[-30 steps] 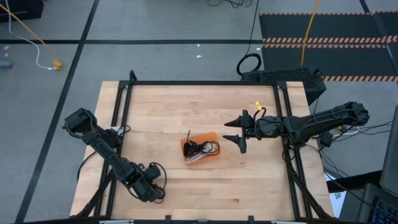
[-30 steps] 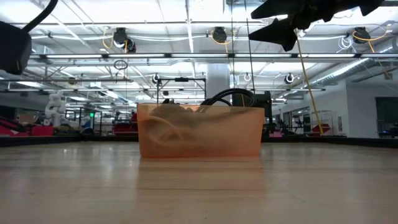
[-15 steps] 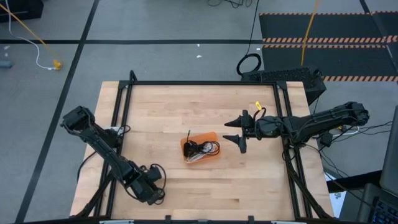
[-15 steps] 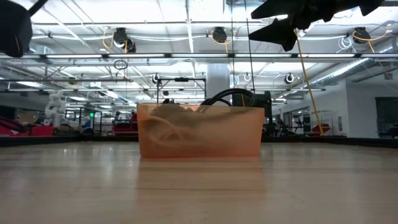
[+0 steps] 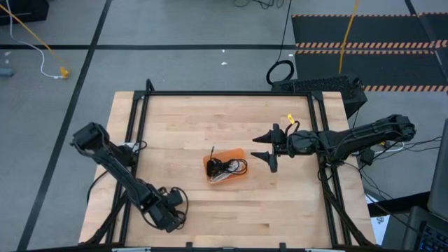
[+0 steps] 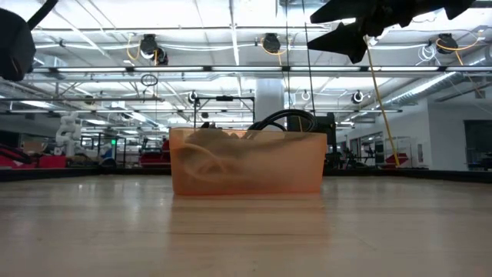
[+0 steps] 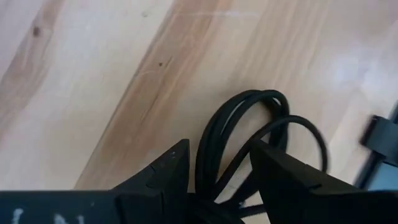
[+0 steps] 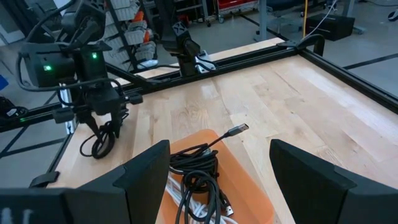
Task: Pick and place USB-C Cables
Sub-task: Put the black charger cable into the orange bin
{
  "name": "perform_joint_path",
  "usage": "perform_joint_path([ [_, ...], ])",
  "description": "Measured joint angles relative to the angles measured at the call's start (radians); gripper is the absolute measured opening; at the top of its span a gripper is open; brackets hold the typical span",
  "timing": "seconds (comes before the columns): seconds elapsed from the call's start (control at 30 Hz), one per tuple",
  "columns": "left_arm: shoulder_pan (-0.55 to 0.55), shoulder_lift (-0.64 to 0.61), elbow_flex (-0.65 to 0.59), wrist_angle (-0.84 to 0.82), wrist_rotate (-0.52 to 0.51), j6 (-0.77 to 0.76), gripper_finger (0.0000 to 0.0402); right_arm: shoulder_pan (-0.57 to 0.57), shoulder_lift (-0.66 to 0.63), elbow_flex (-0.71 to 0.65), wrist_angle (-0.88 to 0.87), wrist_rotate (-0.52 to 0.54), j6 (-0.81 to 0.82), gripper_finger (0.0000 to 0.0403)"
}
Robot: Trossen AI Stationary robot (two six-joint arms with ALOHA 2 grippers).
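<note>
An orange tray sits at the table's middle, also seen in the low view and the right wrist view. It holds several coiled USB-C cables, black ones and a white one. My left gripper is at the near left corner, closing on another black cable, and the right wrist view shows it too. My right gripper hovers open, empty and high, just right of the tray. My left gripper has the black cable's coil between its two fingers, not yet gripped; several strands pass through the gap. The fingers point down at it from above. The coil is below them as a loose loop; whether its lower end touches the table I cannot tell.
Black frame rails run along the table's far, left and right edges. A small yellow tag lies near the right arm. A large black cable loop lies on the floor beyond the far edge. Bare wood surrounds the tray.
My left gripper, still closing on the cable, has shifted only slightly near the table's near left corner. The right arm and the tray have kept still.
</note>
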Motion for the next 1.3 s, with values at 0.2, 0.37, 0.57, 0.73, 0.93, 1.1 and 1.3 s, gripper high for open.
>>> perform_joint_path([
  [0.2, 0.001, 0.036, 0.002, 0.017, -0.013, 0.004, 0.0170, 0.000, 0.000, 0.000, 0.000, 0.000, 0.000, 0.0270],
  [0.37, 0.006, 0.038, 0.002, 0.015, -0.024, -0.019, 0.0139, 0.000, 0.000, 0.000, 0.000, 0.000, 0.000, 0.0270],
  [0.57, 0.009, 0.038, 0.000, 0.033, -0.064, -0.056, 0.0030, 0.000, 0.000, 0.000, 0.000, 0.000, 0.000, 0.0270],
  [0.73, 0.023, 0.037, -0.001, 0.053, -0.073, -0.082, 0.0022, 0.000, 0.000, 0.000, 0.000, 0.000, 0.000, 0.0270],
  [0.93, 0.071, -0.014, 0.008, 0.122, -0.119, -0.033, 0.0018, 0.000, 0.000, 0.000, 0.000, 0.000, 0.000, 0.0270],
  [1.1, 0.125, -0.097, 0.020, 0.131, -0.189, 0.070, 0.0018, 0.000, 0.000, 0.000, 0.000, 0.000, 0.000, 0.0270],
  [1.3, 0.186, -0.194, 0.020, 0.184, -0.328, 0.251, 0.0018, 0.000, 0.000, 0.000, 0.000, 0.000, 0.000, 0.0270],
])
